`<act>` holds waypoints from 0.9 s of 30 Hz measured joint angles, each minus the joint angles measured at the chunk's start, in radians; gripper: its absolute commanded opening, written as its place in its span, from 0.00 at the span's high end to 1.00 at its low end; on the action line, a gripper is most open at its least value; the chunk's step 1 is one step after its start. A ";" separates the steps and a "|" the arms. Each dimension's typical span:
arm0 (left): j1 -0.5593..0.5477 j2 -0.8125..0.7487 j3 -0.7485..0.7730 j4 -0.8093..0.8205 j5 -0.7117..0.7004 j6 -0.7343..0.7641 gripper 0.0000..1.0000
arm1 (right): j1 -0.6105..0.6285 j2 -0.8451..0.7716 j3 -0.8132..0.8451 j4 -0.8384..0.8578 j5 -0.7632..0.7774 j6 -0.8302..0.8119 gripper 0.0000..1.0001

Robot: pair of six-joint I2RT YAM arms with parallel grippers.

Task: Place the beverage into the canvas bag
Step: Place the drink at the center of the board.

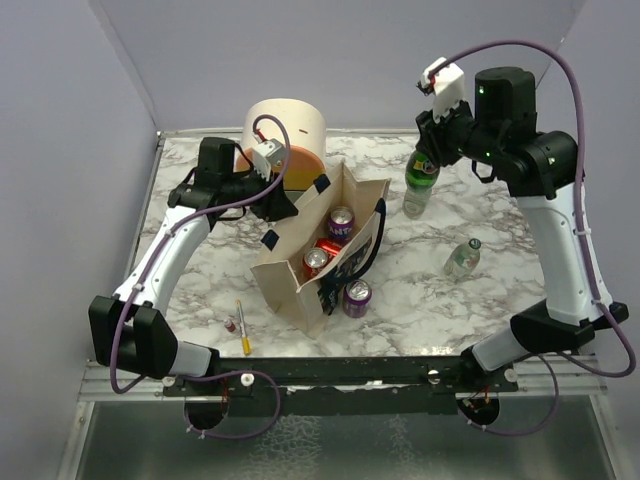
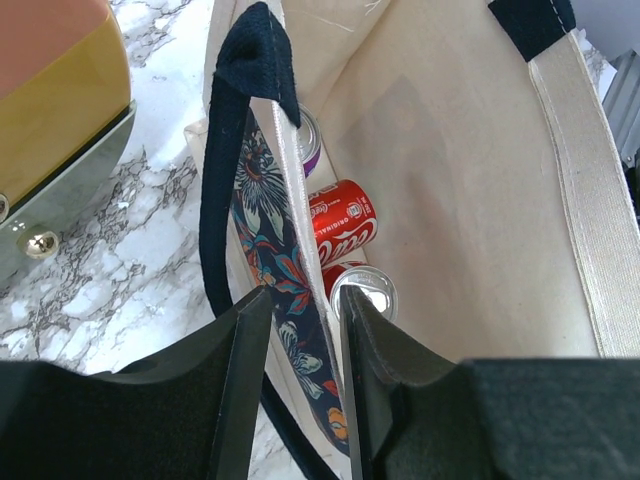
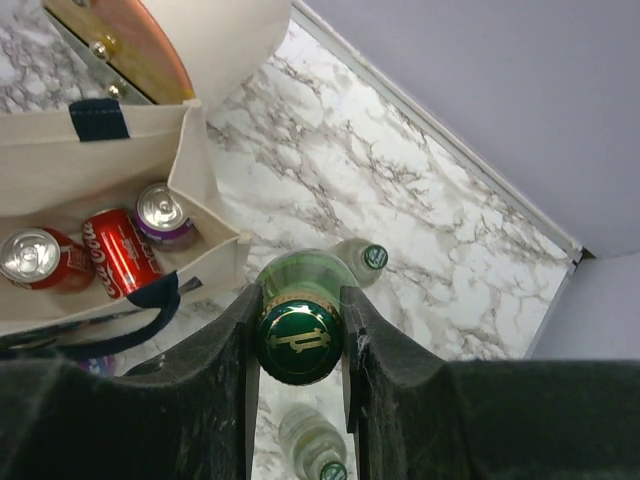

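The beige canvas bag [image 1: 300,270] with navy handles stands open mid-table. It holds two red cans [image 1: 315,262] and a purple can [image 1: 341,222]. My left gripper [image 1: 285,203] is open around the bag's far rim. In the left wrist view my left gripper [image 2: 305,345] straddles the flower-printed wall [image 2: 262,205]. My right gripper [image 1: 432,140] is shut on the cap of a green bottle [image 1: 421,170], held upright above the table to the right of the bag. In the right wrist view my right gripper [image 3: 300,345] clamps the bottle's cap [image 3: 299,340], with the bag [image 3: 100,165] at the left.
A purple can [image 1: 357,297] stands outside the bag at its near side. A small clear bottle [image 1: 462,258] stands at the right, and another [image 1: 414,205] below the held one. The cream-and-orange drawer box [image 1: 286,133] is behind the bag. A yellow pen [image 1: 241,328] lies near front left.
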 measured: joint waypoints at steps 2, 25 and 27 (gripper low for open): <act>0.000 0.005 0.003 0.002 0.000 0.000 0.62 | 0.000 0.044 0.079 -0.024 -0.010 0.000 0.99; 0.000 0.020 0.007 -0.002 0.000 0.016 0.53 | 0.281 0.243 0.340 -0.038 -0.121 0.001 0.99; 0.000 0.020 0.007 -0.002 0.000 0.016 0.52 | 0.293 0.243 0.299 -0.020 -0.150 0.005 0.99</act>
